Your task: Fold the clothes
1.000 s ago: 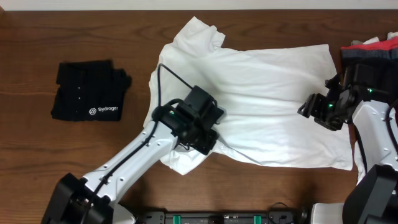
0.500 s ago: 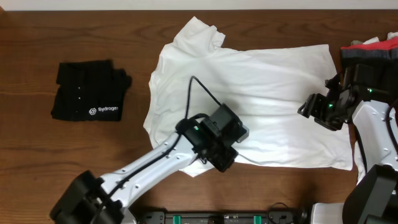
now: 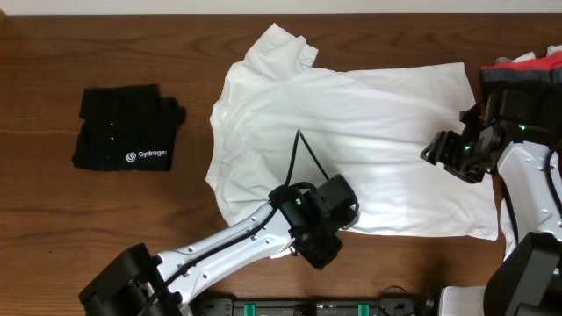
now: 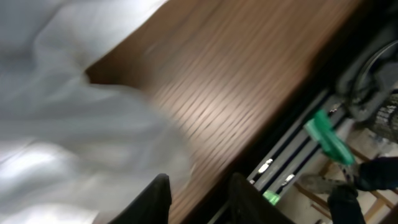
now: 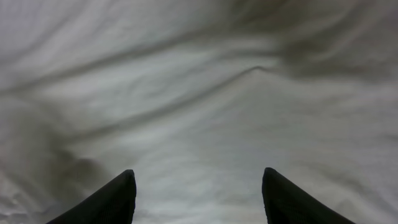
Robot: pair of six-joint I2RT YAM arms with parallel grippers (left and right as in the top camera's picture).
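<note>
White T-shirt (image 3: 351, 114) comes first: the left hand (image 4: 199, 186) sits at its near edge. The fingers are slightly apart, and the blurred wrist view shows only wood between them, so the hand pinches nothing. The edge of the cloth lies just beside those fingers. The right hand (image 5: 198, 177) hangs over the hem end of the same shirt, spread wide and empty, with wrinkled fabric under it. The shirt lies flat and sideways on the desk (image 3: 105, 228), its far sleeve sticking out toward the back, and I can see no fold across the body. The step in hand looks like the first long fold. I judge that each hand next needs a firm pinch on the near edge, then a level carry together toward the far edge. The black folded shirt (image 3: 123, 140) lies well apart
</note>
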